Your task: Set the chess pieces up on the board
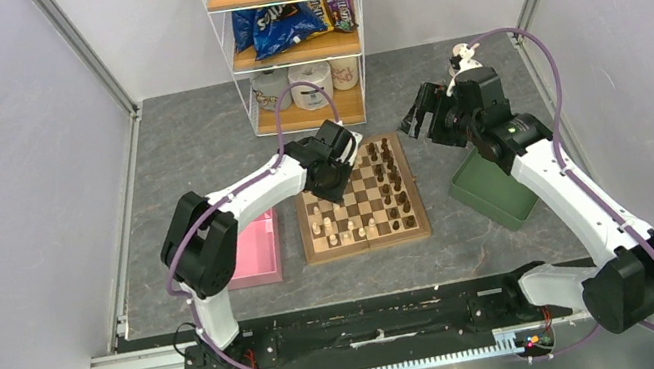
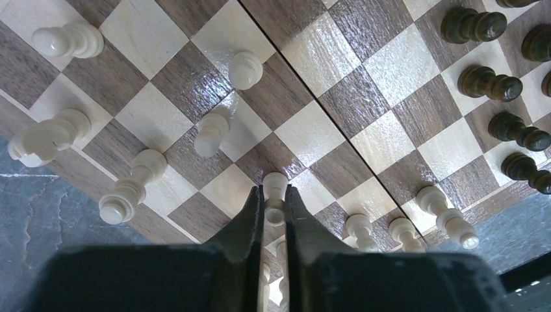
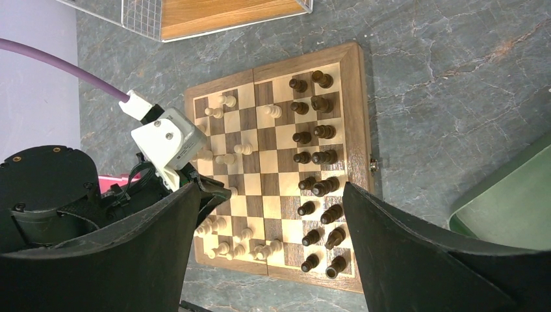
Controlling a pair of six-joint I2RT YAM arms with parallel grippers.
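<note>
Board of checkered wood lies flat on the grey table, square to the arms. Its far edge sits near the foot of a wire shelf unit. A pink tray lies near the left border and a green tray lies off the right border, each separated from the board by a strip of bare table.

Dark pieces stand in two columns along the right edge. Cream-white pieces are scattered over the left half, several crowded at the near-left corner, and a band of open squares separates the two colours.

Left gripper is over the left half of the board. Its fingers are nearly together, clamping a cream-white pawn by the stem. Whether the pawn's base touches the square cannot be told.

Right gripper hangs high beyond the board's far-right corner over bare table, jaws spread wide with nothing between them.
</note>
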